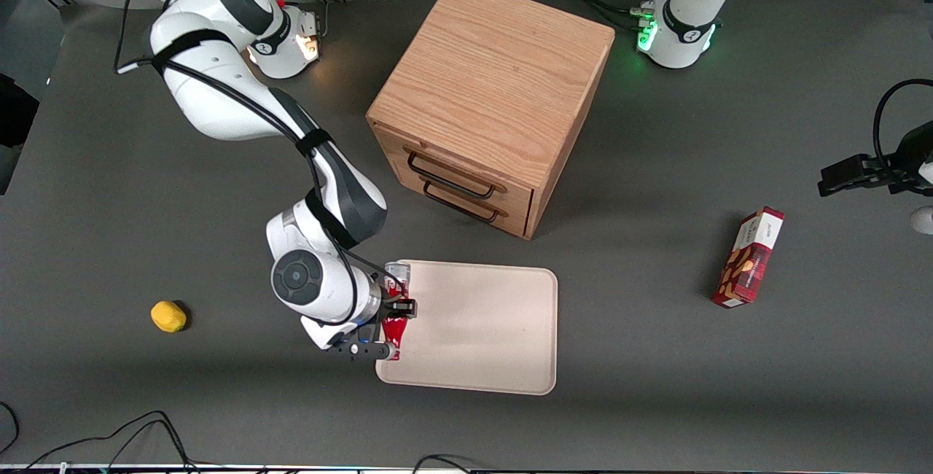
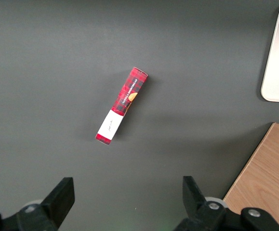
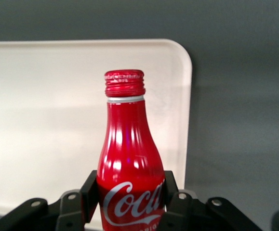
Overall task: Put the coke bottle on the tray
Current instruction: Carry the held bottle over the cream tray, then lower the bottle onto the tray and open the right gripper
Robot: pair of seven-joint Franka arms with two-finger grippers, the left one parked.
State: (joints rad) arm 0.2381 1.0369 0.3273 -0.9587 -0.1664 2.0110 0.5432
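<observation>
Clamped in the gripper (image 3: 129,202), the coke bottle (image 3: 126,159) is held over the tray (image 1: 481,328) edge; it should be carried inward before release.

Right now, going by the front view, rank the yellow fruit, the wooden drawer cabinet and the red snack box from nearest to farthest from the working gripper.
The gripper holds the coke bottle over the tray edge.
1. Wooden drawer cabinet, farther from the front camera.
2. Yellow fruit, toward the working arm's end.
3. Red snack box, toward the parked arm's end.
</observation>
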